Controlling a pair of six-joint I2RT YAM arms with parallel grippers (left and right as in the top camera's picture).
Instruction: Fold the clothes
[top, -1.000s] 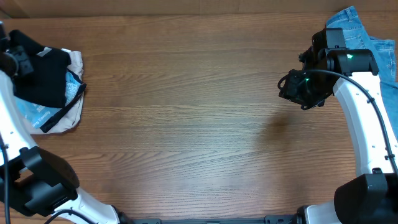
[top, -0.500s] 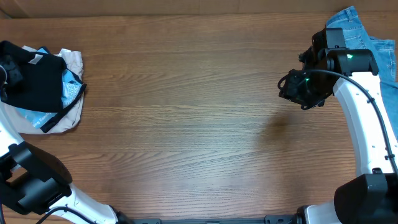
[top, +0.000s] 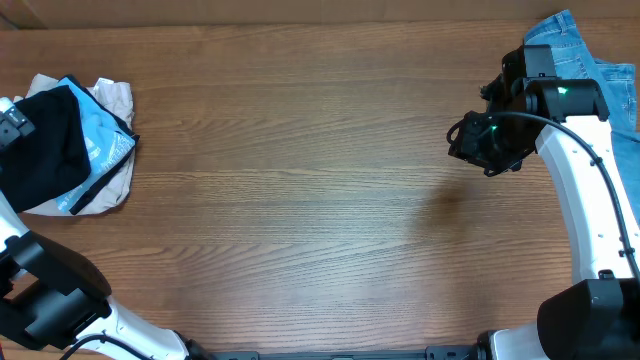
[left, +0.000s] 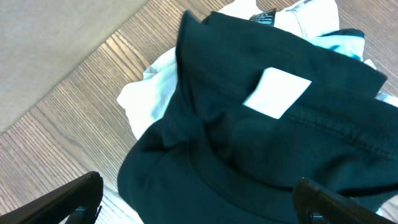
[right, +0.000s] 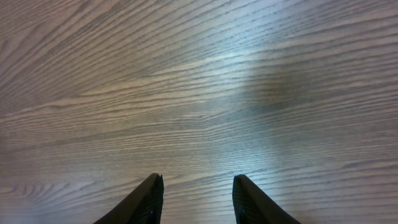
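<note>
The clothes, a black T-shirt (top: 45, 150), lie crumpled at the table's far left edge. In the left wrist view the T-shirt (left: 249, 155) fills about half the frame, its white neck tag (left: 277, 92) facing up. My left gripper (left: 199, 208) hangs well above it, open wide, with nothing gripped. From overhead the left gripper (top: 14, 122) shows at the shirt's left edge. My right gripper (right: 198, 199) is open and empty over bare wood at the right of the table (top: 485, 140).
The black shirt rests on a sky-blue garment with white print (top: 108, 148) and a pale cloth (top: 115, 98). Light-blue jeans (top: 590, 60) lie at the back right corner, behind the right arm. The wooden table (top: 300, 200) stretches between the two piles.
My left gripper has opened and let go of the black T-shirt, which has settled on the pile at the left. The gripper moved left. The right arm has not moved.
</note>
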